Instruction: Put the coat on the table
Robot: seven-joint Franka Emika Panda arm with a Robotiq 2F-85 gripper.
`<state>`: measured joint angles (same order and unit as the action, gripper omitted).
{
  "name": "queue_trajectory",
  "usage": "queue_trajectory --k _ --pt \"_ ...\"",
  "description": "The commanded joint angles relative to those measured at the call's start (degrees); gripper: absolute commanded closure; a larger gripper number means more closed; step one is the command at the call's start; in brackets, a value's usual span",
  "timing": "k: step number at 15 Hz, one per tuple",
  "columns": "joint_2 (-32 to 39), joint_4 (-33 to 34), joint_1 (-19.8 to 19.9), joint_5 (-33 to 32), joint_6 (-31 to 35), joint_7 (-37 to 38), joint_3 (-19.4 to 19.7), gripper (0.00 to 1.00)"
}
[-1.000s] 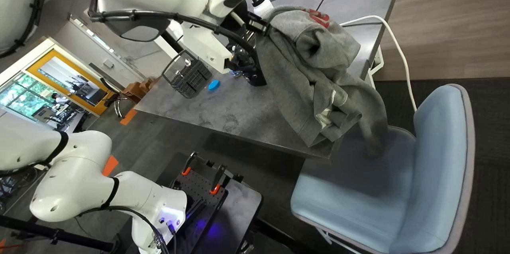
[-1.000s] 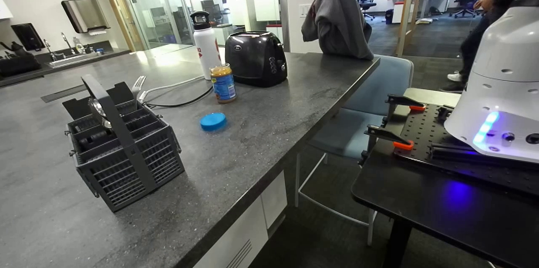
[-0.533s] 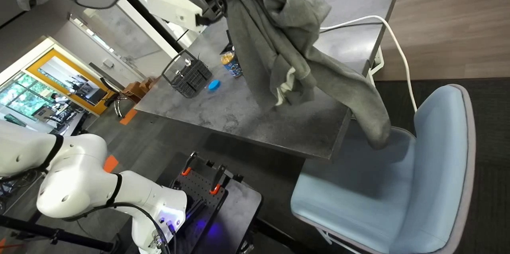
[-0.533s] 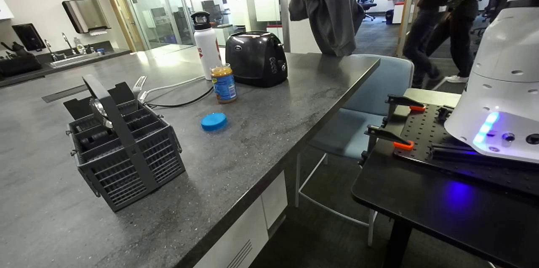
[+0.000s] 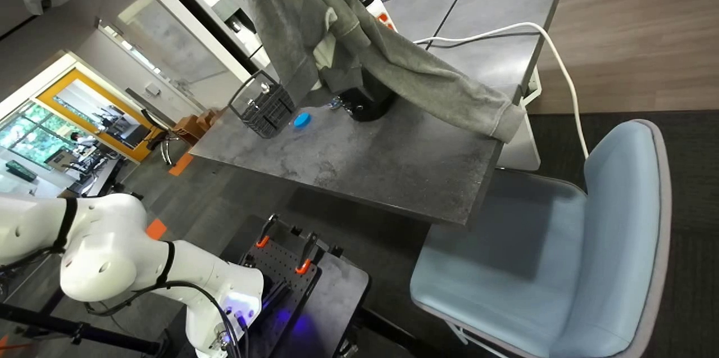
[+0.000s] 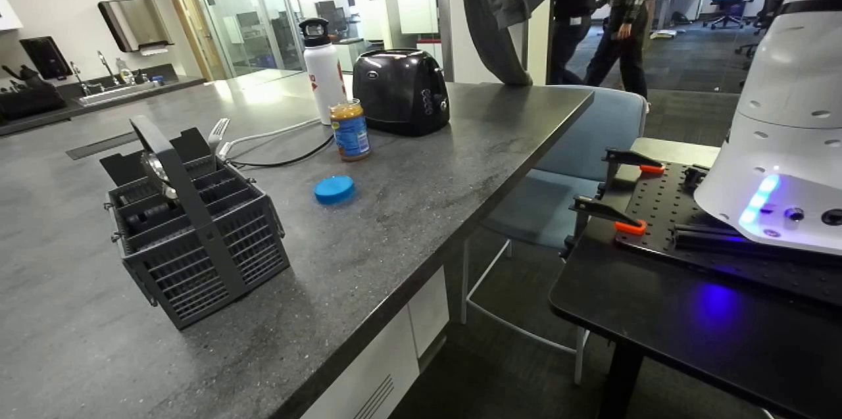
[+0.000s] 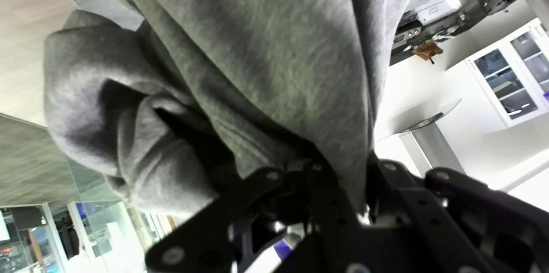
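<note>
Grey coat (image 7: 291, 71) in my grip, hanging over the tabletop (image 6: 395, 228), bulk of it up above the surface. My pincer (image 7: 349, 187) is pinching a fold of it, cloth caught in the middle in the wrist view; both exterior views crop the pincer off at the top. One sleeve (image 5: 432, 88) slants down to the tabletop's chair-side edge, cuff (image 5: 508, 122) across that edge in an exterior view; touching or not, can't tell.

Black toaster (image 6: 400, 91) upright, set in from the chair-side edge, partly behind the coat in an exterior view. White bottle (image 6: 323, 77) upright just beside it. Uncapped jar (image 6: 349, 131) upright near both, blue lid (image 6: 334, 189) flat near the jar. Grey basket (image 6: 220, 261) farther off, toward the opposite corner of the edge facing my base; fork (image 6: 218, 132) tines poke up at its rim. White cable (image 5: 556, 60) crosses the chair-side edge and drops toward the chair back.

Light-blue chair (image 5: 505, 257) at the corner where those two edges meet, seat partly hidden by that corner. My base (image 6: 776, 162), glowing blue, on a dark stand (image 6: 631, 314) with orange-ended clamps (image 6: 631, 157). Two people (image 6: 625, 11) beyond the chair, heads out of frame.
</note>
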<state>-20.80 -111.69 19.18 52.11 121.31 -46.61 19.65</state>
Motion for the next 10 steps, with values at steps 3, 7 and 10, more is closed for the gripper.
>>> queue_trajectory --k 3,7,10 --pt "3.3 1.6 -2.89 0.69 -1.85 3.45 4.34 0.95" --pt "8.91 -0.5 -2.14 0.28 -1.26 2.87 5.85 0.95" --pt "14.15 -1.12 -1.35 0.59 -1.61 2.28 6.29 0.95"
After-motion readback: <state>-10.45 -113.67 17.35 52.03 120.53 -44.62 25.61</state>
